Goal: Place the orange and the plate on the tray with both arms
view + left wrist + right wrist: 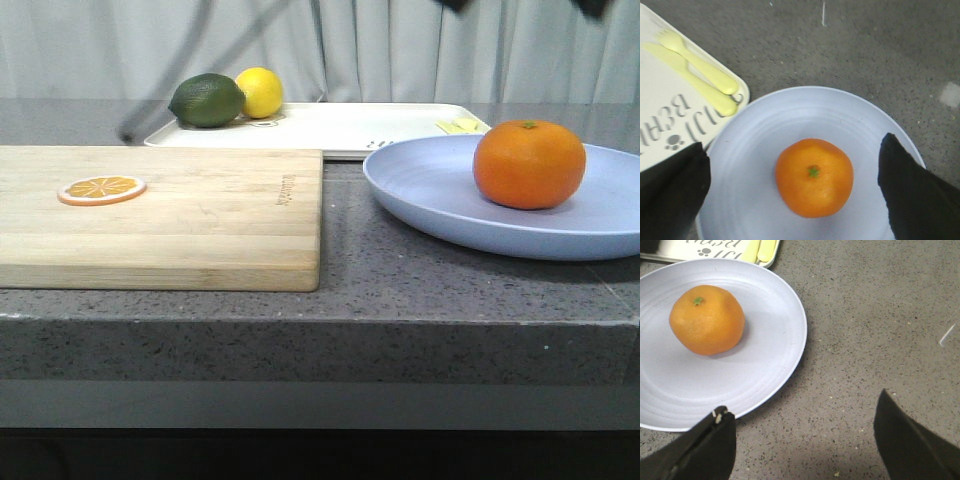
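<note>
We see a grey stone counter (400, 290). On its near left lies a wooden cutting board (180, 215) bearing a flat orange slice (101, 188). Behind it, toward the back, sits the off-white tray (340, 128), with a green avocado (207, 100) and a yellow lemon (262, 91) at its left end and pale yellow cutlery (695, 75) at its right end. On the near right, just in front of the tray's right corner, rests the pale blue plate (440, 200), and the orange (529, 163) sits upright on it, stem dimple facing up.

Our left gripper (795, 185) hangs directly above the orange, its two dark fingers (910, 185) spread wide to either side of the fruit and touching nothing. Our right gripper (802, 435) is also spread apart and empty, hovering over bare counter just beside the plate's rim, on the side away from the tray.

We judge the left arm is placed to drop straight down onto the orange, while the right arm is nearer the plate's rim. The tray lies just beyond the plate, so both carries look short.
</note>
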You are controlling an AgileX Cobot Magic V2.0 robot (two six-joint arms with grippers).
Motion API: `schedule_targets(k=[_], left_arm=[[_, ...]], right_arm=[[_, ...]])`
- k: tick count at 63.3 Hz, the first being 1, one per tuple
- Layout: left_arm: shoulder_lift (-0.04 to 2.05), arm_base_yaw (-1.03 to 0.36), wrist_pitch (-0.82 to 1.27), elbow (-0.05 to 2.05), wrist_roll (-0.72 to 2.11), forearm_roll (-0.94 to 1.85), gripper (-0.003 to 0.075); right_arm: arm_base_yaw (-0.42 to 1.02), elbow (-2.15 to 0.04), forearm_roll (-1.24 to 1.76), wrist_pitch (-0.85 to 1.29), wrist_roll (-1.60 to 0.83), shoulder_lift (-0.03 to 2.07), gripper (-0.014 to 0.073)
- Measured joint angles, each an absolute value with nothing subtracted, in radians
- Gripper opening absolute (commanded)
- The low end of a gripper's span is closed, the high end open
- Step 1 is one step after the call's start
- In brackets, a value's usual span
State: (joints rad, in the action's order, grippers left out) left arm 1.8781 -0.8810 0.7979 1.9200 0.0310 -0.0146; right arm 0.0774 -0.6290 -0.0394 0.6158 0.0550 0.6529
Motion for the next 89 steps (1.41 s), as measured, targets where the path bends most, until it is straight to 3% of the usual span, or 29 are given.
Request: schedule_targets(k=[50,71,89], left_arm=[[0.939,-0.426,0.721,1.045,0.027,0.041,0.0659],[0.636,-0.399,0.756,0.835,0.027,0.044,0.0659],[0.6,-0.399,0.76,0.815,0.025,0.044,0.0659]], right_arm=[[0.077,-0.629,-0.039,0.608,0.055,0.653,0.058],[0.077,-0.654,-0.03,0.764,0.055,0.723,0.058],[0.077,-0.841,-0.023,0.967,0.053,0.945,0.058]])
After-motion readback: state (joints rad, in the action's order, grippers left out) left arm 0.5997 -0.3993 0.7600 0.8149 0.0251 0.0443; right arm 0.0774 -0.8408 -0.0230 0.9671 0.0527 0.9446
